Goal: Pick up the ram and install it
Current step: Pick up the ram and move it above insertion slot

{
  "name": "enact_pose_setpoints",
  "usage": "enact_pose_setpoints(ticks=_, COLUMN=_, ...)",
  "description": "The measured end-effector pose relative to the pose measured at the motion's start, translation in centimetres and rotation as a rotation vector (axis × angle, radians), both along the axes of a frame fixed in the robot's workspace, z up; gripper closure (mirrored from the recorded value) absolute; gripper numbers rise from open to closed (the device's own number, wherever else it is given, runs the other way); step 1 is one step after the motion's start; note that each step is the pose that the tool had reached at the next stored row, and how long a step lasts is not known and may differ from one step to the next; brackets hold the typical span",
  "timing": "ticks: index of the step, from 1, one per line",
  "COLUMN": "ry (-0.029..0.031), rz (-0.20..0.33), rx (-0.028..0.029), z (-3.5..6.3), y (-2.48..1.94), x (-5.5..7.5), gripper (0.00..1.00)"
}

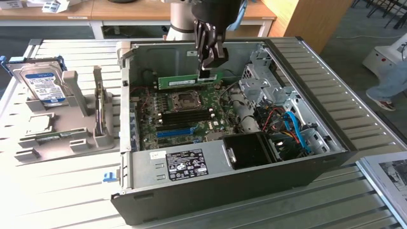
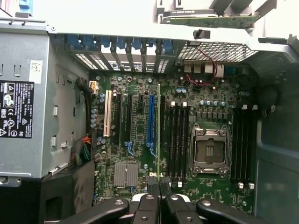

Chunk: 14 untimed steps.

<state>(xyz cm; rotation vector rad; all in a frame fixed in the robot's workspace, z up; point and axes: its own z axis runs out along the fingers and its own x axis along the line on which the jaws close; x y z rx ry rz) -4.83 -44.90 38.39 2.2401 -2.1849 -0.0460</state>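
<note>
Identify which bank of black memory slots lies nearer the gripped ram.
The bank between the blue slot and the CPU socket, nearest the ram; the other bank lies beyond the socket.

I have my pincer (image 1: 207,72) hanging straight down off the arm (image 1: 182,21), fingers (image 2: 152,185) pinched onto the ram (image 1: 184,82).

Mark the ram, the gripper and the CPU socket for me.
ram (image 1: 179,82), exterior view, on its green face.
gripper (image 1: 205,74), exterior view, between its fingertips.
CPU socket (image 2: 209,149), wrist view, socket centre.

Ram (image 1: 181,82): long green stick, held level on edge by fingers (image 1: 205,71), above motherboard (image 1: 213,125).
</note>
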Motion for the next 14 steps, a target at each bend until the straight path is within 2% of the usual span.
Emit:
enact_pose_setpoints(ticks=8, ry=0.0, rz=0.0, rx=0.0001, z=-0.91, y=0.0, x=0.0, gripper=0.88)
enact_pose_setpoints(ticks=14, ry=0.0, rz=0.0, rx=0.0, z=-1.04, y=0.0, x=0.0, gripper=0.88)
